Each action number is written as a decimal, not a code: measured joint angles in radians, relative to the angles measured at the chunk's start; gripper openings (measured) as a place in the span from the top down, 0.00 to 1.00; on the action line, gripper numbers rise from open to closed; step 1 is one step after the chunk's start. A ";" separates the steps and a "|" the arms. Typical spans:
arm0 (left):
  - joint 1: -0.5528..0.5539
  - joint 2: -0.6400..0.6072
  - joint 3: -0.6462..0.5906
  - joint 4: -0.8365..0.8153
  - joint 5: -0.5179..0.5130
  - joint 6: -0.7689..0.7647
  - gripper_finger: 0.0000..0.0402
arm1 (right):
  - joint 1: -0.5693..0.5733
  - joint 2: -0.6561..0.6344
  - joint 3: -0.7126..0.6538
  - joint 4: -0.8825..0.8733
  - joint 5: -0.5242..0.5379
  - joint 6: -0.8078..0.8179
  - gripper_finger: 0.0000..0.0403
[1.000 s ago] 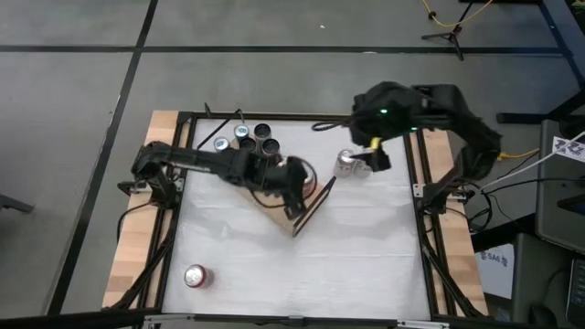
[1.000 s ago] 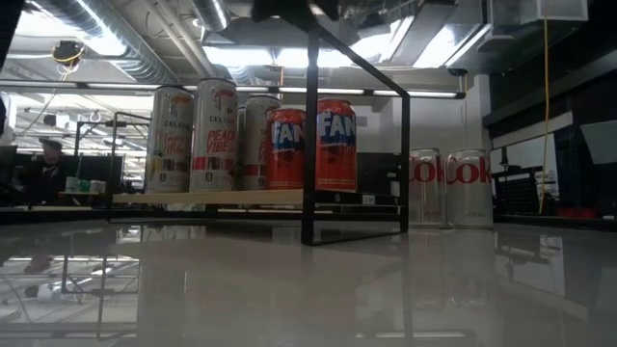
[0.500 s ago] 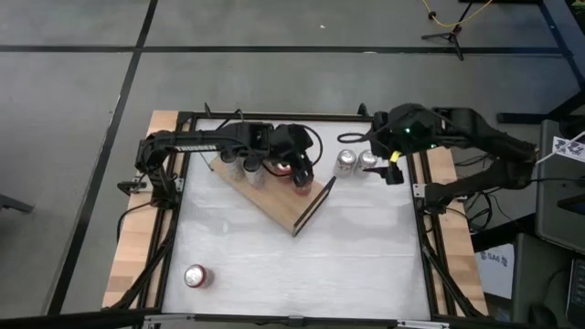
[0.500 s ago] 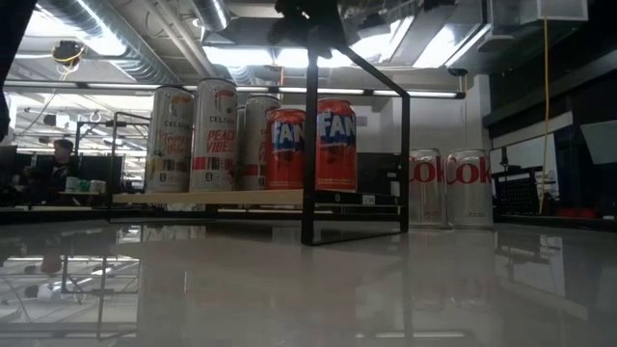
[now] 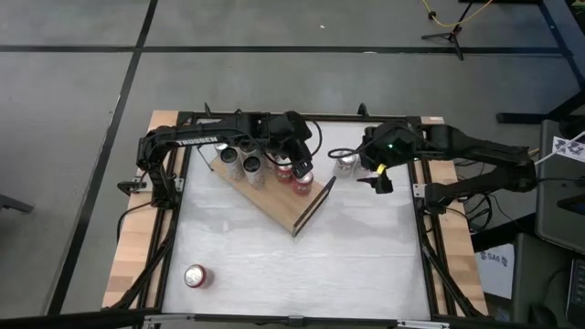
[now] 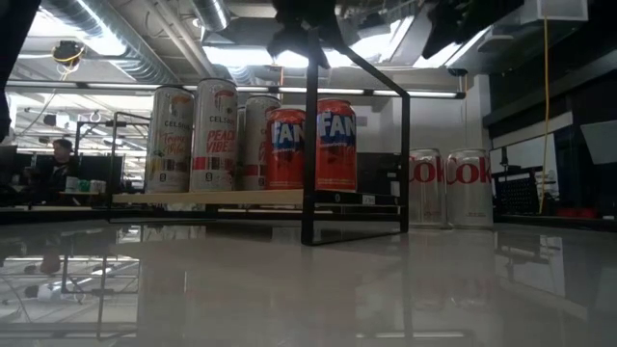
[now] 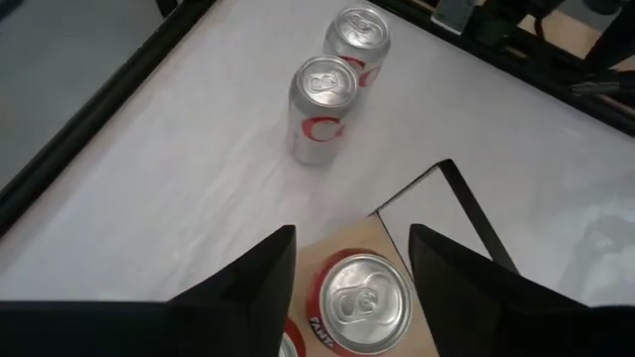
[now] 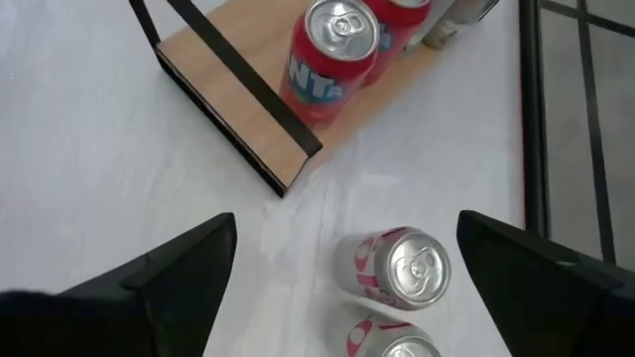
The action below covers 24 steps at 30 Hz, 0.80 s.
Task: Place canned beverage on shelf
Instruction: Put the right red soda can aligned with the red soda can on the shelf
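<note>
I am seeing the shelf (image 5: pixel 274 187) lying at a slant on the white desk (image 5: pixel 302 265), its black frame (image 6: pixel 359 135) standing up at the end nearer the desk's middle; in the low view five cans are standing in a row on its board, two orange Fanta cans (image 6: pixel 335 145) at the frame end and three pale tall cans (image 6: pixel 214 135) beyond them.

The left claw (image 7: pixel 349 260) is hanging just above the Fanta can (image 7: pixel 364 302) at the frame end of the shelf; its fingers (image 7: pixel 248 288) are standing apart on either side of the can top, not gripping it, so I am calling it slightly open and holding nothing.

The right claw (image 8: pixel 342 263) is hovering over the two Coke cans (image 5: pixel 347 163), which are standing side by side on the desk just beyond the shelf's frame end, touching or nearly so; its fingers (image 8: pixel 174 268) are spread wide and are carrying nothing.

One more red can (image 5: pixel 195 275) is standing on the desk well apart from the shelf, toward the near left corner.

A person (image 6: pixel 60 169) is sitting in the room far behind the shelf in the low view.
</note>
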 joint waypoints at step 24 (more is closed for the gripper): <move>-0.011 0.008 -0.104 0.018 0.179 0.515 0.07 | 0.000 0.000 -0.003 0.096 -0.002 -0.027 0.06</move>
